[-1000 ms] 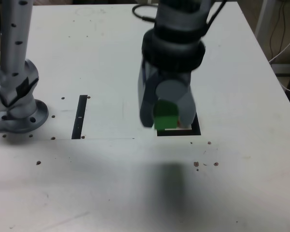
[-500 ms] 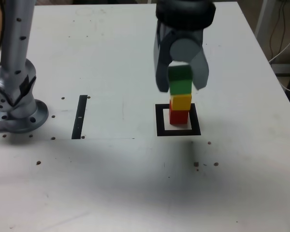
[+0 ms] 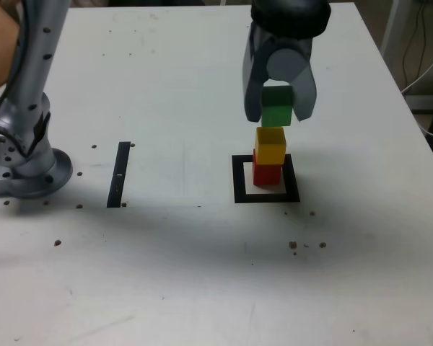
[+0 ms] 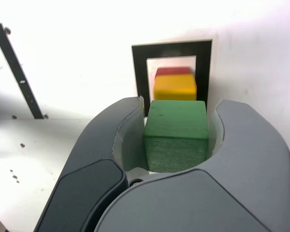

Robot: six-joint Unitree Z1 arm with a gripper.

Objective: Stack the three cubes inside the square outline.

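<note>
Worktop [image 3: 166, 86]: white, speckled with small dark spots; it lies under the fingers and carries everything else.
Arm base [image 3: 25, 162]: grey metal column and round foot, well apart from the fingers, at the exterior view's left.
Fingers [image 3: 278, 108]: two dark grey curved fingers pointing down, closed tight on the green cube, one pad pressed to each of its opposite sides. The wrist view shows both inner faces flat against the cube, no gap.
Square outline [image 3: 239, 179]: thick black border with a white centre, flat on the worktop below the fingers; also plain in the wrist view [image 4: 139, 72], beyond the fingertips.
Black strip [image 3: 120, 173]: narrow, flat on the worktop, well apart from the fingers, toward the exterior view's left.
Green cube [image 3: 277, 106]: held between the fingers, level, in the air just above the yellow cube; a thin gap shows between the two in the exterior view.
Yellow cube [image 3: 270, 145]: directly below the fingers, resting on the red cube, not touched by the fingers.
Red cube [image 3: 266, 174]: lowest of the pile, sitting on the white centre inside the square outline, farthest below the fingers.
</note>
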